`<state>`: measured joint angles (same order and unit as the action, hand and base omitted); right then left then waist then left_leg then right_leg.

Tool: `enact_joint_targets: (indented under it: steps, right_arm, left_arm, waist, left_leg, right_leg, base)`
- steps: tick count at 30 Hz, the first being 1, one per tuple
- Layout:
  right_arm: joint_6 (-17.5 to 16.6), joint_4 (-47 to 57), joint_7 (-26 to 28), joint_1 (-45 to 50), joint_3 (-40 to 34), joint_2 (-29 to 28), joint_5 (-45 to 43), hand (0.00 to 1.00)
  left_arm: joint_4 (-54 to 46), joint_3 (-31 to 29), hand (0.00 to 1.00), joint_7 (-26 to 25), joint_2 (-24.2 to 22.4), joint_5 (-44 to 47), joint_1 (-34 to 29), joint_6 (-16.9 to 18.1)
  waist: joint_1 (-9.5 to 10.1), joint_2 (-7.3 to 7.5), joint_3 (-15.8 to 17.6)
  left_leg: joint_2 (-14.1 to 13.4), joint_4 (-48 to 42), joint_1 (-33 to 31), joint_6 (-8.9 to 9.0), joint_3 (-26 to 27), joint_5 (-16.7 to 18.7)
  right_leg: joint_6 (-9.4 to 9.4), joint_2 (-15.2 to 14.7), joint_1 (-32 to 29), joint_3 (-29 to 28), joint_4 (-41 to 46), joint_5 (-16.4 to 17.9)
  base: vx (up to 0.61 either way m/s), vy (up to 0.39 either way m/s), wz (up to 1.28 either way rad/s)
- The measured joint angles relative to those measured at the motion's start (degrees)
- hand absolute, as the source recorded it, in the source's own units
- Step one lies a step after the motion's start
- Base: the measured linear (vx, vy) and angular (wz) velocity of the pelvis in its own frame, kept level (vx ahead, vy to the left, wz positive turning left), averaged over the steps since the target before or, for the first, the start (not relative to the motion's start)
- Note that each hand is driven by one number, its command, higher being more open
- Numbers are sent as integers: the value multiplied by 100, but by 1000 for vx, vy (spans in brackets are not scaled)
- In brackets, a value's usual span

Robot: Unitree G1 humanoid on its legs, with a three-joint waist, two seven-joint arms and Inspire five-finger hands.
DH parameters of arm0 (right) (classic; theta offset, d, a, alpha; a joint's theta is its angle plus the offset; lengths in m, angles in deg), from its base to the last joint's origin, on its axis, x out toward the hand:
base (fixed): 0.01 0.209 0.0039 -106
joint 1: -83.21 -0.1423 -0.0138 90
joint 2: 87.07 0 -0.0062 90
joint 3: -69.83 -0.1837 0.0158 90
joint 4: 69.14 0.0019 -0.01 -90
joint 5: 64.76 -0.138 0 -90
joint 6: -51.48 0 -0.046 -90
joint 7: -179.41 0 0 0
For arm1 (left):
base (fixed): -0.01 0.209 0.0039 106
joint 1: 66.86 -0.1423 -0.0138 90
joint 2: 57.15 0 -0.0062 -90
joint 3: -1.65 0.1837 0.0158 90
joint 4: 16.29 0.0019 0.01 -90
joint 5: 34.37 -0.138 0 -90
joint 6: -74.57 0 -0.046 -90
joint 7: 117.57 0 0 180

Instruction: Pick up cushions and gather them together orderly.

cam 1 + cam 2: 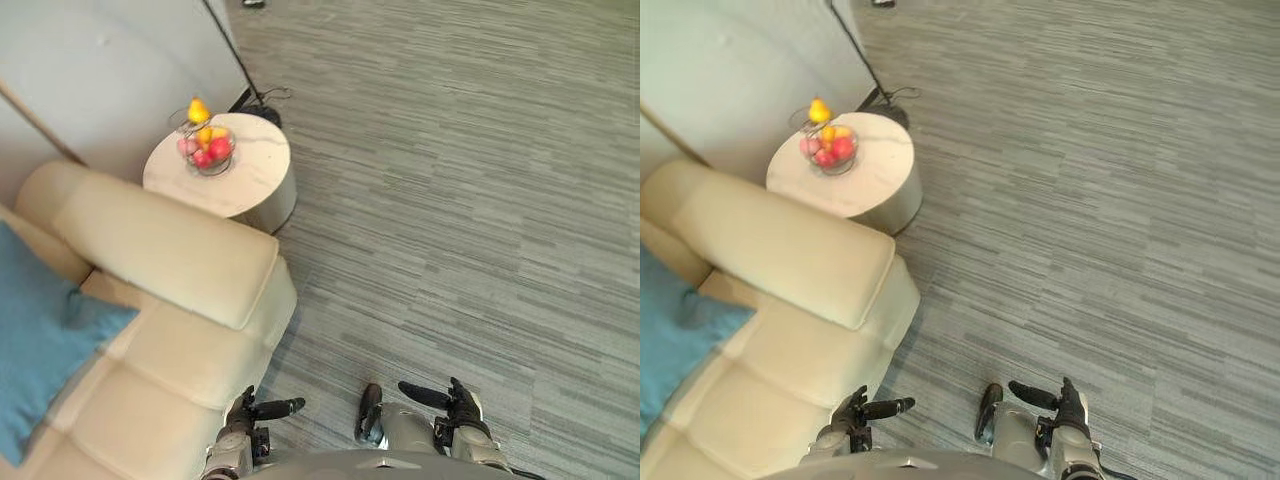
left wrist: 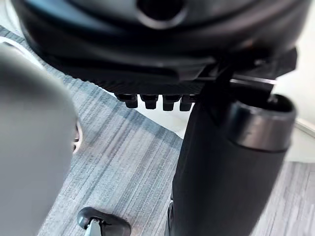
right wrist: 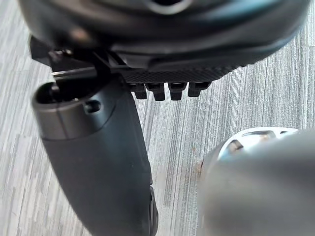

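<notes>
From the head camera I see grey striped carpet (image 1: 450,180) covering everything from 12 round to 5 o'clock; a pale wall (image 1: 100,60) closes off 11 o'clock. A cream sofa (image 1: 170,250) fills the 7 to 10 o'clock sector, its broad armrest running diagonally nearest the middle. The one cushion I can find, a blue cushion (image 1: 35,330), lies on the sofa seat at 9 o'clock, one corner pointing towards the armrest; it is well apart from both hands. A round pale side table (image 1: 255,170) stands just beside the armrest at 11 o'clock, carrying a glass bowl of fruit (image 1: 208,148) near its far edge; a thin dark floor stand (image 1: 258,104) rises just behind the table. My left hand (image 1: 245,415) hangs at 6 o'clock beside the sofa's front corner, and my right hand (image 1: 460,405) at 5 o'clock over the carpet. In the wrist views, each hand's fingers (image 2: 150,101) (image 3: 170,91) are straight and relaxed, thumbs out, holding nothing.
</notes>
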<state>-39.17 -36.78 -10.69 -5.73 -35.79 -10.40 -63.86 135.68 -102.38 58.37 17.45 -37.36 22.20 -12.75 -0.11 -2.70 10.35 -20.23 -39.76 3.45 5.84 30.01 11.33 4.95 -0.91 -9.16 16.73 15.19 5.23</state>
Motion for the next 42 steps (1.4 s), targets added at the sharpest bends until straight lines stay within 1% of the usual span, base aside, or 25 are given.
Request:
enact_joint_targets:
  steps: [1, 2, 4, 5, 7, 9, 11, 13, 16, 18, 21, 22, 24, 25, 26, 27, 28, 29, 30, 32, 34, 37, 38, 40, 42]
  right_arm:
    - [2, -70, -19, 0, 0, -3, 1, 100]
    - [12, -102, -18, 11, -6, -22, -3, 100]
    - [14, -49, -29, 59, -15, -59, -5, 100]
    - [14, -33, -42, 87, -8, -63, -3, 100]
    - [23, -46, -59, 102, 2, -74, -3, 100]
    - [47, -51, -63, 91, 70, -86, 0, 100]
    - [50, -48, -63, 112, 67, -86, -7, 100]
    - [56, -32, -72, 163, 73, -178, -25, 100]
    - [54, 82, -57, 375, 97, -258, -51, 100]
    - [66, 74, 19, 347, 161, -267, 30, 100]
    - [62, 62, 34, 195, 160, -283, 30, 100]
    - [61, 44, 63, 144, 178, -312, 29, 100]
    - [55, -137, 84, 6, 221, -280, 30, 100]
    - [61, -343, 77, -165, 244, -210, 29, 100]
    - [62, -441, 67, -174, 298, -206, 30, 100]
    - [64, -560, 61, -221, 323, -117, 31, 100]
    - [64, -626, 60, -240, 316, -26, 31, 100]
    - [60, -679, 59, -230, 305, 86, 30, 100]
    - [57, -694, 58, -229, 294, 167, 31, 100]
    - [36, -677, 41, -242, 288, 116, 23, 100]
    - [46, -672, 18, -134, 88, 47, 8, 100]
    - [63, -489, -22, 25, 112, -14, -98, 100]
    - [67, -452, -23, 41, 109, -33, -102, 100]
    - [65, -437, -25, 22, 101, -5, -103, 100]
    - [74, -425, -63, 0, 107, -58, -112, 100]
  left_arm:
    - [-114, -10, 100, -3, -31, 3, -8, 51]
    - [-169, -8, 100, 7, -18, 4, -12, 55]
    - [-246, -49, 100, 5, -48, 26, -5, 57]
    - [-336, -85, 100, -9, -98, 27, 5, 61]
    - [-366, -87, 100, -9, -107, 42, 18, 86]
    - [-434, -169, 100, -32, -145, 83, -1, 102]
    - [-430, -303, 100, -50, -182, 125, -11, 97]
    - [-429, -334, 100, -45, -111, 124, -40, 82]
    - [-423, -339, 100, -51, -33, 122, -168, 44]
    - [-387, -462, 100, -65, -32, 126, -208, 41]
    - [-203, -378, 100, -67, -28, 130, -175, 40]
    - [-109, -131, 100, -73, 29, 133, -147, 37]
    - [79, 186, 100, -59, 114, 134, -57, 24]
    - [136, 306, 100, -10, 79, 202, -8, 12]
    - [133, 396, 100, 10, 144, 244, 2, 41]
    - [102, 478, 100, 24, 170, 245, 1, 60]
    - [65, 498, 100, 32, 153, 245, -7, 60]
    - [68, 531, 100, 27, 134, 244, -20, 58]
    - [71, 575, 100, 21, 142, 306, -27, 33]
    - [68, 663, 100, 26, 272, 246, 20, 37]
    - [57, 615, 100, 78, 271, 240, 203, 30]
    - [-74, 389, 100, 67, 196, 250, 196, 40]
    - [-89, 394, 100, 55, 188, 246, 189, 40]
    - [-109, 408, 100, 64, 107, 247, 189, 40]
    - [-234, 352, 100, 64, 77, 252, 196, 43]
  waist:
    - [33, 2, 11]
    - [66, 33, 33]
    - [157, 58, 43]
    - [235, 64, 50]
    - [309, 70, 50]
    - [334, 62, 46]
    - [369, 48, 25]
    - [372, 151, -87]
    - [370, 292, -368]
    - [459, 414, -465]
    - [452, 303, -499]
    - [443, 246, -541]
    - [438, 107, -595]
    - [454, 119, -475]
    - [457, 185, -453]
    - [425, 225, -430]
    - [395, 215, -424]
    - [397, 109, -406]
    - [404, 24, -406]
    - [303, 183, -326]
    - [280, 193, -106]
    - [367, 107, -32]
    - [372, 48, -30]
    - [375, -2, -13]
    - [447, 94, 47]
  left_leg:
    - [235, -374, -470, 16, -524, 351]
    - [444, -299, -733, -22, -724, 462]
    - [700, 139, -1067, -48, -966, 492]
    - [921, 642, -1354, -81, -1355, 470]
    - [1095, 1102, -1556, -110, -1781, 423]
    - [1268, 1813, -1722, -72, -2666, 256]
    - [1245, 1989, -1621, -135, -3088, 206]
    - [1320, 1942, -1490, -190, -3058, 50]
    - [1276, 1953, -1283, -231, -2336, -160]
    - [1374, 2184, -820, -305, -1556, -96]
    - [1375, 2374, -414, -310, -1161, -94]
    - [1374, 2416, -320, -314, -1155, -92]
    - [1301, 2404, -211, -325, -1163, -96]
    - [1175, 1622, -443, -344, -1230, -26]
    - [1346, 1767, -437, -194, -1391, 256]
    - [1665, 2572, -369, -200, -1636, 356]
    - [1826, 3195, -315, -298, -1721, 142]
    - [1844, 3803, -321, -402, -1774, -463]
    - [1738, 3680, -416, -384, -1744, -1045]
    - [1690, 3062, -600, -283, -1686, -767]
    - [1339, 1525, -1038, -312, -1681, -225]
    - [1017, -213, -1611, -381, -1726, -246]
    - [1084, -419, -1697, -311, -2027, 46]
    - [1408, 455, -1675, -337, -2408, 202]
    - [1810, 1550, -1754, -333, -2838, 99]
  right_leg:
    - [19, 130, 197, -192, -103, 11]
    - [20, 193, 352, -332, -203, 12]
    - [21, 257, 474, -538, -289, 14]
    - [25, 320, 527, -803, -291, 17]
    - [28, 372, 540, -1067, -280, 24]
    - [5, 530, 511, -1599, -178, 115]
    - [0, 699, 468, -1995, 46, 259]
    - [-94, 736, 376, -2385, 311, 483]
    - [-332, 612, 212, -2766, 752, 842]
    - [-527, 162, -49, -2054, 1246, 1019]
    - [-588, -375, -59, -525, 1186, 1006]
    - [-498, -663, -43, 418, 878, 945]
    - [-312, -604, 91, 1033, 696, 674]
    - [-123, -517, 425, 1237, 389, 531]
    - [-120, -555, 566, 1152, 243, 533]
    - [-121, -601, 698, 1019, 96, 531]
    - [-121, -590, 767, 974, 32, 532]
    - [-126, -478, 838, 903, -21, 535]
    - [-199, -308, 897, 728, -59, 585]
    - [-290, -312, 1061, 661, -213, 642]
    - [-299, -121, 1435, 631, -445, 646]
    - [-258, 21, 1770, 305, -602, 741]
    - [-256, 12, 1886, 96, -600, 789]
    - [-268, -64, 1893, -144, -596, 794]
    - [-316, -270, 1880, -476, -571, 920]
  base:
    - [64, -24, -73]
    - [81, -28, -74]
    - [72, 0, -82]
    - [92, 13, -105]
    - [114, 29, -91]
    - [173, 78, -132]
    - [237, 157, -144]
    - [294, 209, -125]
    - [292, 166, -103]
    - [362, 159, -134]
    - [251, 83, -109]
    - [266, -44, -91]
    - [324, -114, -99]
    - [251, -137, -89]
    - [161, -105, -78]
    - [72, -38, -47]
    - [64, 16, -53]
    - [51, 44, -73]
    - [50, 40, -64]
    - [82, -23, -33]
    - [92, -83, -15]
    - [56, -16, -51]
    - [123, 49, -80]
    - [132, 67, -72]
    - [176, 126, -69]
